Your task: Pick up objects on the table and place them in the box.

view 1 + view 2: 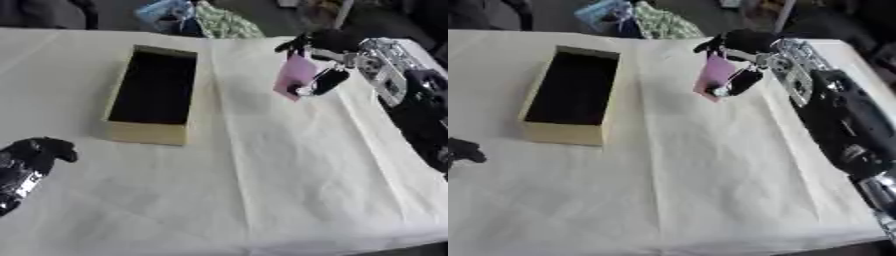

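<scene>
We see a table (289,200) with a pale cloth over it. Our right hand (319,42) is up at the far right. Its fingers are curled around a pink thing (294,75), pinching it near the top. The pink thing hangs down from the hand, above the cloth, to the right of the box (149,132). It is not in the box. The box is tan on the outside and dark inside, and it is open on top. It sits on the far left part of the table. Our left hand (35,152) is at the near left edge, low by the cloth. Its fingers are curled in and they hold nothing. Some colored cloth things (206,20) lie past the far edge of the table
</scene>
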Robot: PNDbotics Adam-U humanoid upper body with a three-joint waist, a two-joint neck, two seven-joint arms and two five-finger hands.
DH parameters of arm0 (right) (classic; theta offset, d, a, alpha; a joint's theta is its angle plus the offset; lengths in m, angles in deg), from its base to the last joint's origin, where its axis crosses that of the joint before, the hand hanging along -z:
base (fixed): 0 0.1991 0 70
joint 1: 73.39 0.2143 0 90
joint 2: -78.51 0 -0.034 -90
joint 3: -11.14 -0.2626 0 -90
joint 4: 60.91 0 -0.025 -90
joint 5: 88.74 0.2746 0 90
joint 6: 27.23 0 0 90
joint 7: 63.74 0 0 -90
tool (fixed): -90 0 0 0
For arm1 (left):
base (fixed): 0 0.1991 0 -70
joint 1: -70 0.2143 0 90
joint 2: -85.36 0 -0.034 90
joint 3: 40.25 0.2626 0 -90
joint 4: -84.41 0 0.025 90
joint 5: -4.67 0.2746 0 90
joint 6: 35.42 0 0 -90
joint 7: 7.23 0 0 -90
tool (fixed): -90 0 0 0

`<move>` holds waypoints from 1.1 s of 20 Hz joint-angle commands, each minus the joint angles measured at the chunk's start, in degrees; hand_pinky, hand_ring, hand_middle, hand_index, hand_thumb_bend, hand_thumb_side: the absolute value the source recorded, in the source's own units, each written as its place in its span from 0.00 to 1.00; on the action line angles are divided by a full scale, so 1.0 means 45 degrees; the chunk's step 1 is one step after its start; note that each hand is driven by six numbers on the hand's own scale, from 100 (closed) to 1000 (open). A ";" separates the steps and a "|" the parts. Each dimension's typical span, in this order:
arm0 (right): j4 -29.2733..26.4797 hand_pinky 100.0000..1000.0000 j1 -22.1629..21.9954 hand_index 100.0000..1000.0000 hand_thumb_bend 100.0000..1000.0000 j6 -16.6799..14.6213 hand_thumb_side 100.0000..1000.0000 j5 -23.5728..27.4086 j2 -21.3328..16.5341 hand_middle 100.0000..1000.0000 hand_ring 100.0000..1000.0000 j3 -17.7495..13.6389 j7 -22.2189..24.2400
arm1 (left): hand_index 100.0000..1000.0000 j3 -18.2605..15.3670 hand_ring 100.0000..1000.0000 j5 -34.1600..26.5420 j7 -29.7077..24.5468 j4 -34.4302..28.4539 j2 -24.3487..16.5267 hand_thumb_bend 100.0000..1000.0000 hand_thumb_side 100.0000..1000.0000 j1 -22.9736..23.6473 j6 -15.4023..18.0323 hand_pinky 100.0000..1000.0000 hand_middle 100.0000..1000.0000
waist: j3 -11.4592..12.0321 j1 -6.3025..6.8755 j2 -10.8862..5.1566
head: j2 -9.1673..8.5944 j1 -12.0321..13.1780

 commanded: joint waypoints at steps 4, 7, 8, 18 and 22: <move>-0.1090 0.74 0.0467 0.95 0.24 -0.0142 0.38 0.0778 -0.0662 0.62 0.60 0.0068 0.0309 | 0.76 0.0259 0.69 -0.0027 -0.0300 -0.0176 -0.0021 0.00 0.71 -0.0392 -0.0001 0.86 0.61 | 0.0774 -0.0186 -0.0046 | -0.0007 -0.0144; -0.1468 0.74 0.0549 0.95 0.22 -0.0213 0.39 0.1067 -0.0669 0.62 0.60 0.0140 0.0487 | 0.76 0.0423 0.69 -0.0044 -0.0484 -0.0179 -0.0015 0.00 0.72 -0.0547 -0.0015 0.86 0.61 | 0.1257 -0.0343 0.0050 | -0.0203 -0.0278; -0.1562 0.74 0.0584 0.95 0.21 -0.0230 0.39 0.1145 -0.0659 0.62 0.60 0.0155 0.0553 | 0.76 0.0473 0.69 -0.0047 -0.0542 -0.0180 -0.0020 0.00 0.72 -0.0594 -0.0017 0.86 0.61 | 0.1426 -0.0397 0.0084 | -0.0273 -0.0337; -0.2448 0.75 0.0974 0.95 0.19 -0.0446 0.37 0.1723 -0.0676 0.63 0.62 0.0328 0.0909 | 0.76 0.0755 0.69 -0.0061 -0.0891 -0.0231 -0.0031 0.00 0.72 -0.1029 0.0000 0.86 0.61 | 0.2823 -0.0778 0.0394 | -0.0715 -0.0802; -0.2380 0.76 0.1056 0.96 0.12 -0.0827 0.34 0.2049 -0.0549 0.63 0.62 0.0334 0.0822 | 0.76 0.0831 0.69 -0.0073 -0.0993 -0.0270 -0.0024 0.00 0.72 -0.1186 0.0035 0.86 0.61 | 0.3247 -0.0837 0.0603 | -0.0882 -0.1055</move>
